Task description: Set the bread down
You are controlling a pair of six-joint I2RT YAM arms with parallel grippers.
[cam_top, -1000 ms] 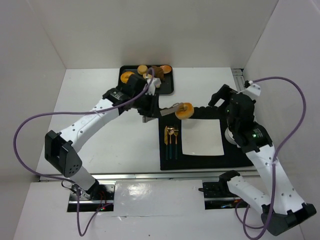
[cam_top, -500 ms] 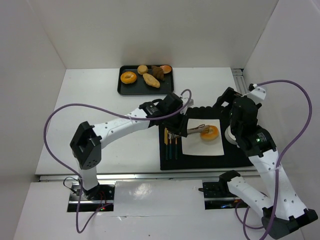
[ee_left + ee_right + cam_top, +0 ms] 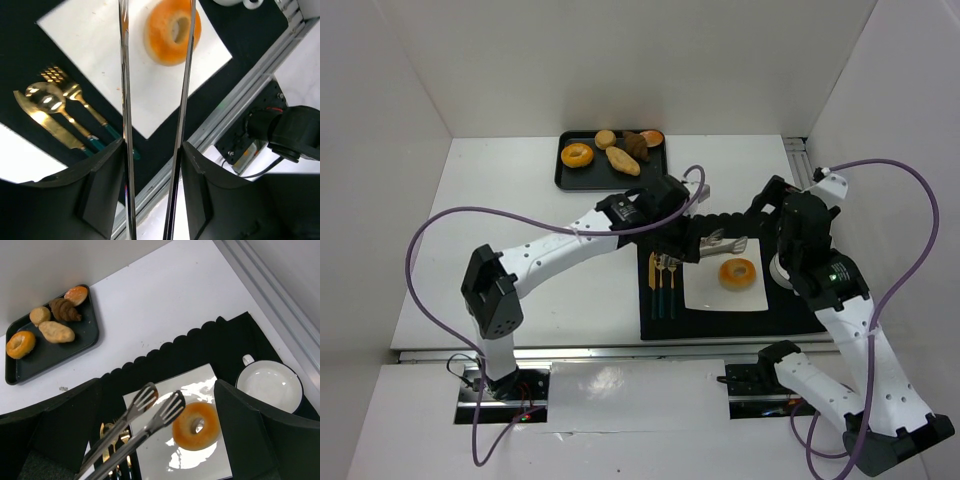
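- Orange ring-shaped bread point(image 3: 737, 273) lies on the right of the white square plate point(image 3: 705, 292). It is likely light and soft, so pinch gently across one side.
- Left gripper point(image 3: 152, 170) is clamped on the metal tongs point(image 3: 722, 243); their tips are spread, clear of the bread.
- Right gripper point(image 3: 767, 197) is spread wide and empty.

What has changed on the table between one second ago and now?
The left gripper carried the ring-shaped bread in its tongs from over the far edge of the black mat onto the white plate and released it. The right gripper, the tray of other breads and the cutlery stayed as they were.
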